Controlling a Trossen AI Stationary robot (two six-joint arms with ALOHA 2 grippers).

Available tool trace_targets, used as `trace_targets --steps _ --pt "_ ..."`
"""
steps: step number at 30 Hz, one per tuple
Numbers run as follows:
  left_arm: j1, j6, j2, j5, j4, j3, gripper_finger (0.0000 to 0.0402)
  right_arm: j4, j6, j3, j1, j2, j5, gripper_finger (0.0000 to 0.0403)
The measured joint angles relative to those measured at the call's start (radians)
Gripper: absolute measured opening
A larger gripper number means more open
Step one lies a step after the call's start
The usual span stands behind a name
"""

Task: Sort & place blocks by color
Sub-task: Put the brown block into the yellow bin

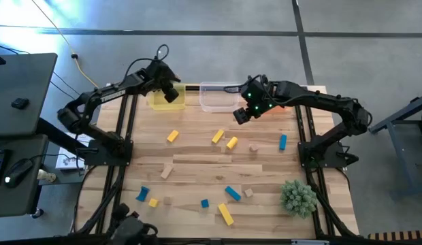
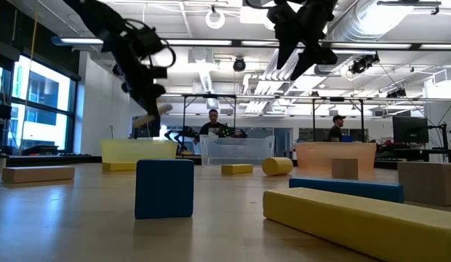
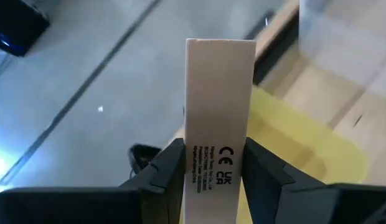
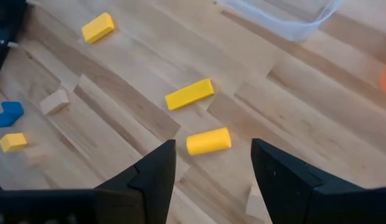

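Note:
My left gripper point(image 1: 172, 92) hovers over the translucent yellow tub point(image 1: 163, 102) at the table's far edge, shut on a plain tan bar point(image 3: 219, 93). In the low view the bar point(image 2: 154, 115) shows above that tub point(image 2: 138, 151). My right gripper point(image 4: 213, 148) is open and empty, raised above the table near the clear tub point(image 1: 218, 96). Below it lie a yellow bar point(image 4: 189, 93) and a rounded yellow block point(image 4: 208, 140). More yellow point(image 1: 172, 136), blue point(image 1: 282, 141) and tan point(image 1: 167, 170) blocks lie scattered flat on the table. My left gripper pinches the tan bar between its two fingers point(image 3: 171, 165), on the bar's long sides at the printed end point(image 3: 215, 174). The fingers lie along the bar, whose other end sticks out past the fingertips. It is lifted clear, slanting down over the yellow tub point(image 3: 317, 143).
An orange tub point(image 2: 334, 156) stands at the far right, partly under my right arm. A green spiky ball point(image 1: 298, 197) sits near the right front corner. Several blocks crowd the near edge, among them a long yellow bar point(image 1: 226, 214). People stand in the room behind the table.

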Motion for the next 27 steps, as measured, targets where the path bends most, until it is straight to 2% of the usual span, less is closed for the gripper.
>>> trace_targets --steps 7,13,22,27 --pt "0.003 0.032 0.100 0.015 -0.033 0.000 0.0108 0.000 0.069 0.000 0.059 0.000 0.009 0.0197" --pt "0.003 0.054 0.166 0.016 -0.040 0.000 0.0109 0.001 0.124 0.000 0.094 0.000 0.085 0.0197" --pt "0.003 0.025 0.180 0.012 -0.047 0.000 0.0112 0.001 0.161 0.000 0.116 0.000 0.096 0.0197" --pt "0.003 0.002 0.180 0.020 -0.074 0.000 0.0142 0.001 0.197 0.000 0.134 0.000 0.094 0.0197"
